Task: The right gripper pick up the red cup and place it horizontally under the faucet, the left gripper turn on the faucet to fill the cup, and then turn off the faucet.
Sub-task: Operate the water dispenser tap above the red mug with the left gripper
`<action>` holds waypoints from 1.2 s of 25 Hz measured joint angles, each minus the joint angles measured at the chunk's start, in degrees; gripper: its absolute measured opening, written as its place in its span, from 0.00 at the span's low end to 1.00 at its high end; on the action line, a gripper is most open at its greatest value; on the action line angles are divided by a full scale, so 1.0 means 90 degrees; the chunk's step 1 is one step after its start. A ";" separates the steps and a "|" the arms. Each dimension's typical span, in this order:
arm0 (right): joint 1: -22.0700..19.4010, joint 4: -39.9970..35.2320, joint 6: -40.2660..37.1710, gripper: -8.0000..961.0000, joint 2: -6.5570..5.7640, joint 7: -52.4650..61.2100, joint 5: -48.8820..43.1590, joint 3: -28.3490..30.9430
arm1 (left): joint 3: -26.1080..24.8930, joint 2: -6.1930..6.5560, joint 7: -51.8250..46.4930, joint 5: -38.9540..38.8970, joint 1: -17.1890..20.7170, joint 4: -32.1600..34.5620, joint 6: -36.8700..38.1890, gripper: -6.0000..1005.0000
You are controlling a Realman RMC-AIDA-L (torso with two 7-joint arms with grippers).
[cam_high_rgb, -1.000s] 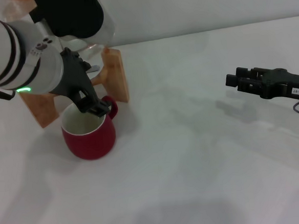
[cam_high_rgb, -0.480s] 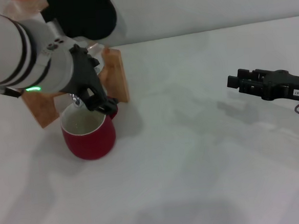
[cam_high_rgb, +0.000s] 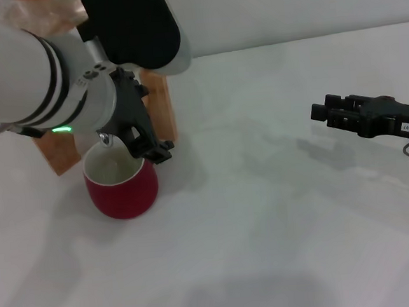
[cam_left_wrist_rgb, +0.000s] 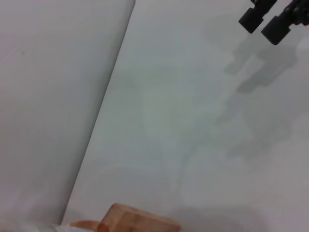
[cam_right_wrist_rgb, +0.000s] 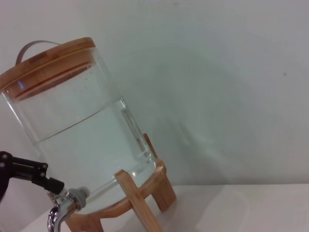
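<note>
Your left gripper (cam_high_rgb: 147, 140) hangs over the red cup (cam_high_rgb: 121, 182), at its right rim; whether its fingers are open or closed cannot be told. The faucet (cam_right_wrist_rgb: 60, 210) sits just left of it. Your right gripper (cam_high_rgb: 322, 110) hovers far right, fingers apart.

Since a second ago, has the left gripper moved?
Yes. The left gripper has shifted rightward across the red cup, now over its right rim beside the wooden stand.

One red cup (cam_high_rgb: 122, 187), one faucet (cam_right_wrist_rgb: 65, 209), one jar (cam_right_wrist_rgb: 82, 140).
</note>
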 joint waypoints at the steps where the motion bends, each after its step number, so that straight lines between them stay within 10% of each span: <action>1: -0.0001 0.0000 0.0000 0.55 0.0000 0.0000 0.0001 0.0000 | 0.0019 0.0000 -0.0002 0.0000 0.0004 -0.0002 0.0004 0.89; 30: -0.0001 0.0000 0.0000 0.55 0.0002 0.0000 0.0004 0.0000 | 0.0097 0.0000 -0.0060 0.0313 0.0116 -0.0082 0.0060 0.89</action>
